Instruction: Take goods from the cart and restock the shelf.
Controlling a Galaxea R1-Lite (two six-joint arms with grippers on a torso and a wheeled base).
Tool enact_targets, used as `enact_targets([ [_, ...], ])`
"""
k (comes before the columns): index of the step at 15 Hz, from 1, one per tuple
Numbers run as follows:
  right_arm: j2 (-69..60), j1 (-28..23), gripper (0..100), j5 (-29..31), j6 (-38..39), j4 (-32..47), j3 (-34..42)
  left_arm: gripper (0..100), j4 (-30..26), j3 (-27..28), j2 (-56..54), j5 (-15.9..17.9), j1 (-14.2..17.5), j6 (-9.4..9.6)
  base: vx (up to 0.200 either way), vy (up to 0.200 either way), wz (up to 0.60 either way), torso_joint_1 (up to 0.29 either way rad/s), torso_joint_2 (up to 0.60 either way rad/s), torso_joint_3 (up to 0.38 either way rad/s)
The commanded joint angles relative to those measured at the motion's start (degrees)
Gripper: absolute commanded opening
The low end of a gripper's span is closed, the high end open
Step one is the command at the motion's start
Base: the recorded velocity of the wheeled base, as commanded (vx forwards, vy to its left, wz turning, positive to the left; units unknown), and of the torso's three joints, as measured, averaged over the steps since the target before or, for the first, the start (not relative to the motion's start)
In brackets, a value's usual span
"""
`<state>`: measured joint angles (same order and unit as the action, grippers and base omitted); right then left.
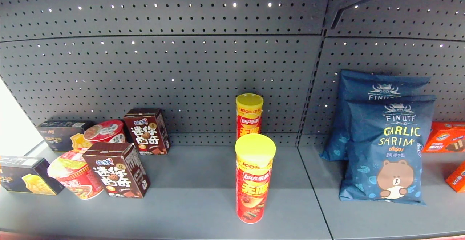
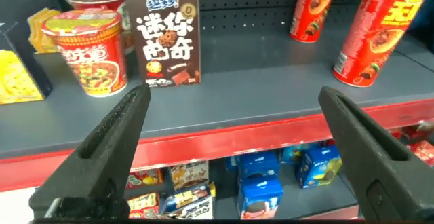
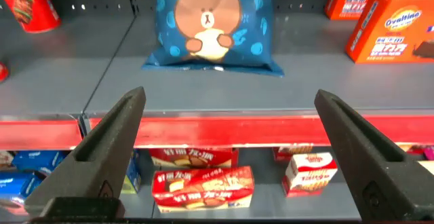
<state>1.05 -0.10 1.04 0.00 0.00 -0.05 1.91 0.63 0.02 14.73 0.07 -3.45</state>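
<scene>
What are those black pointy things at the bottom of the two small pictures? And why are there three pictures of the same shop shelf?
This is a robot with two arms, in front of a shop shelf. The big picture comes from a camera on its head, looking down at the shelf. The two small pictures come from cameras on its wrists.

The black pointy things are the fingers of each arm's grabbing tool. You can see the left tool and the right tool. Both are open and hold nothing.

On the shelf, a red chip can stands in front of a second can. To the right are blue chip bags and orange boxes. To the left are brown boxes, noodle cups and black boxes.
</scene>
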Motion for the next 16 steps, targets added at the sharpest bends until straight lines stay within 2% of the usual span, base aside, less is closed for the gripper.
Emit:
enact_targets([
  [1, -0.87, 0.1, 100, 0.02, 0.0, 0.0, 0.05, 100, 0.02, 0.07, -0.02, 7.69, -0.07, 0.02, 0.0, 0.0, 0.0, 0.0, 0.0, 0.0],
  [2, -0.87, 0.1, 100, 0.02, 0.0, 0.0, 0.05, 100, 0.11, 0.16, -0.02, 11.03, -0.07, 0.29, 0.0, 0.0, 0.0, 0.0, 0.0, 0.0],
  [3, -0.87, 0.1, 100, 0.02, 0.0, 0.0, 0.05, 100, -0.24, 0.24, -0.02, 11.03, 0.01, 1.25, 0.0, 0.0, 0.0, 0.0, 0.0, 0.0],
  [4, -0.87, 0.1, 100, 0.02, 0.0, 0.0, 0.05, 100, -0.33, 0.16, -0.02, 9.44, 0.1, 3.63, 0.0, 0.0, 0.0, 0.0, 0.0, 0.0],
  [5, -0.87, 0.1, 100, 0.02, 0.0, 0.0, 0.05, 100, -0.51, 0.16, -0.02, 4.35, 0.1, 6.53, 0.0, 0.0, 0.0, 0.0, 0.0, 0.0],
  [6, -0.78, 0.1, 100, 0.02, 0.0, 0.0, 0.05, 100, -1.04, -0.55, -0.02, -7.34, 0.01, 9.87, 0.0, 0.0, 0.0, 0.0, 0.0, 0.0],
  [7, -0.87, 0.1, 100, 0.02, 0.0, 0.0, 0.05, 100, -1.83, -0.63, -0.02, -10.95, 0.01, 9.69, 0.0, 0.0, 0.0, 0.0, 0.0, 0.0],
  [8, -0.87, 0.1, 100, 0.02, 0.0, 0.0, 0.05, 100, -2.35, -0.63, -0.02, -13.14, 0.01, 7.41, 0.0, 0.0, 0.0, 0.0, 0.0, 0.0],
  [9, -0.87, 0.1, 100, 0.02, 0.0, 0.0, 0.05, 100, -2.18, -0.63, -0.02, -11.83, 0.01, 6.53, 0.0, 0.0, 0.0, 0.0, 0.0, 0.0],
  [10, -0.87, 0.1, 100, 0.02, 0.0, 0.0, 0.05, 100, -2.79, -0.28, -0.02, -5.15, -0.34, 8.28, 0.0, 0.0, 0.0, 0.0, 0.0, 0.0],
  [15, -0.78, 0.1, 100, 0.02, 0.0, 0.09, -0.04, 100, -2.7, -0.37, -0.02, -5.76, -0.25, 8.28, 0.0, 0.0, 0.0, 0.0, 0.0, 0.0],
  [16, -0.78, 0.1, 100, -0.07, 0.0, 0.09, -0.04, 100, -2.53, -0.46, -0.02, -6.11, -0.25, 7.49, 0.0, 0.0, 0.0, 0.0, 0.0, 0.0],
])
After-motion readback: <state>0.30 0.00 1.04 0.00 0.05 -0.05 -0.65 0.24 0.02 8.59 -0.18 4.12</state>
